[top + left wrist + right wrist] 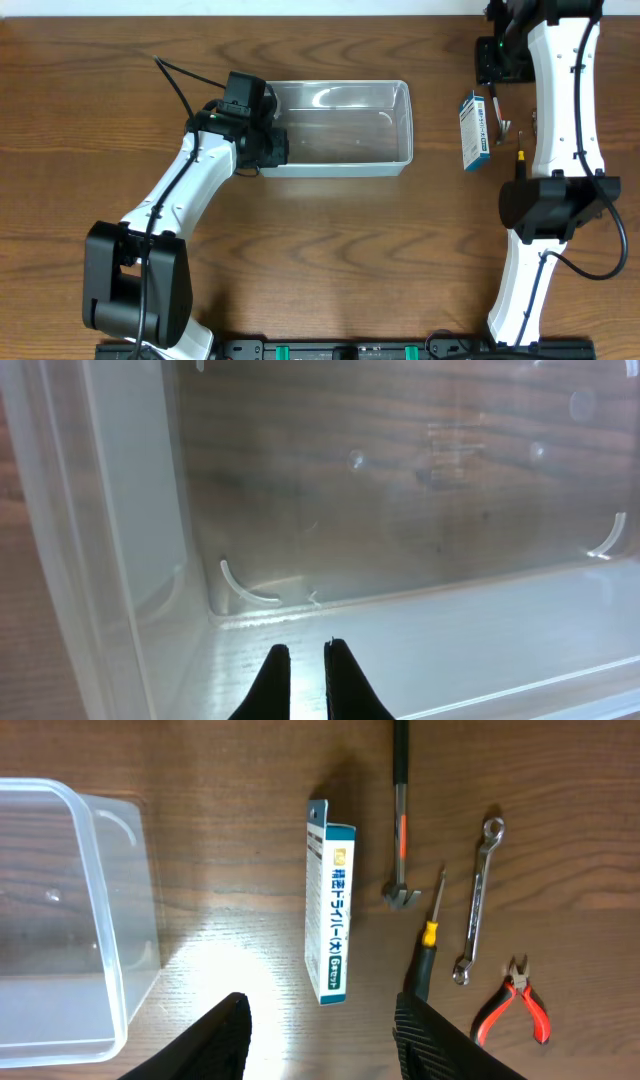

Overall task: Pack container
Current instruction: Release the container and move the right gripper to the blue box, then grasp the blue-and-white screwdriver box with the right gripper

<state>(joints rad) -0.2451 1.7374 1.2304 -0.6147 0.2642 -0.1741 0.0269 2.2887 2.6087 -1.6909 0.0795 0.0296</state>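
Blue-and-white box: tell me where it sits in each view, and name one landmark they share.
Overhead: the blue-and-white box lies right of the clear container, apart from it.
Left wrist: not in it; only the container's inside shows.
Right wrist: picture centre, container at left edge.
Shared landmark: the container, in all three.

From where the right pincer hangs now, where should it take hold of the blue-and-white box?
Grip the box at mid-length, across its narrow width, coming straight down from above. It lies on the table, long and slim, with bare wood along both long sides. The open right pincer stands across that width, so probably no turn is needed.
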